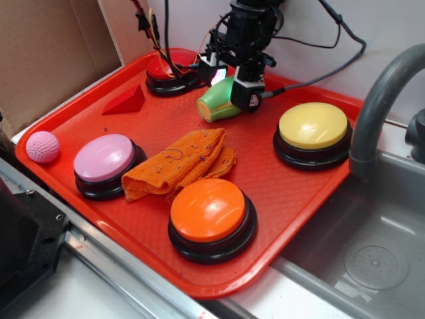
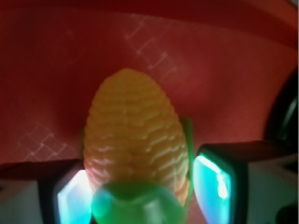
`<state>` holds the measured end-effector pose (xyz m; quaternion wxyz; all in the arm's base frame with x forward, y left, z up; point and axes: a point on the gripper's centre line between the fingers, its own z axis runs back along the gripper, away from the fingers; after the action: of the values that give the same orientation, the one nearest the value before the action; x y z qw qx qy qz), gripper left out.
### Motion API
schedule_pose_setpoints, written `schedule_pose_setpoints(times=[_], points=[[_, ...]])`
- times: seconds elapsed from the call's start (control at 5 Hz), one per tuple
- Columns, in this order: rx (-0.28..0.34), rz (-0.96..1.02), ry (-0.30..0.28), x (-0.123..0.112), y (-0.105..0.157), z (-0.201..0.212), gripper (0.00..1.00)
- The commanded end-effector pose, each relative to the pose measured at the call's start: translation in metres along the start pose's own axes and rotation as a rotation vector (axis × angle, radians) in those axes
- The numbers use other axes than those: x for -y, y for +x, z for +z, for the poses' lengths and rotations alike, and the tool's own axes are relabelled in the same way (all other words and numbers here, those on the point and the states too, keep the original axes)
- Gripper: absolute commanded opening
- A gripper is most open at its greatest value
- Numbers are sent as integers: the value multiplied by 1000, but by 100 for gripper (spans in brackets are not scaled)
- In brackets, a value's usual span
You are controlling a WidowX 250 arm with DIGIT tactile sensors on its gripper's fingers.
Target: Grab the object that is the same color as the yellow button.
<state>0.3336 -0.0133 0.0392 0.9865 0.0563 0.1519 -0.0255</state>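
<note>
The object, a small toy corn cob (image 2: 135, 135) with yellow kernels and green husk (image 1: 219, 101), sits between my gripper's fingers at the back of the red tray (image 1: 279, 193). My gripper (image 1: 231, 86) comes down on it from above and is shut on it, one glowing pad (image 2: 74, 200) against its left side and the other pad (image 2: 212, 186) at the husk leaf on its right. The cob's green base points toward the front. The yellow button (image 1: 313, 126), pale and domed on a black base, stands to the right of the gripper.
An orange cloth (image 1: 179, 163) lies mid-tray, with an orange button (image 1: 211, 211) in front, a pink button (image 1: 105, 159) at left and a red button (image 1: 166, 73) behind. A red wedge (image 1: 126, 102) and a pink ball (image 1: 42, 146) lie left. A grey sink (image 1: 378, 252) and faucet (image 1: 378, 100) are right.
</note>
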Motion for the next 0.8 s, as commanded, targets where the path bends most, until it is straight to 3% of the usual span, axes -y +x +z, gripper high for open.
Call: schedule_pose_setpoints(times=[0.0,0.2,0.4,0.6], points=[[168,283,-124,-36,-46,117,0],[198,354,-182,-59,-73,158,0],[291,339,-190,-74,-97,183,0],[318,294,-162,-69,-113,180,0]])
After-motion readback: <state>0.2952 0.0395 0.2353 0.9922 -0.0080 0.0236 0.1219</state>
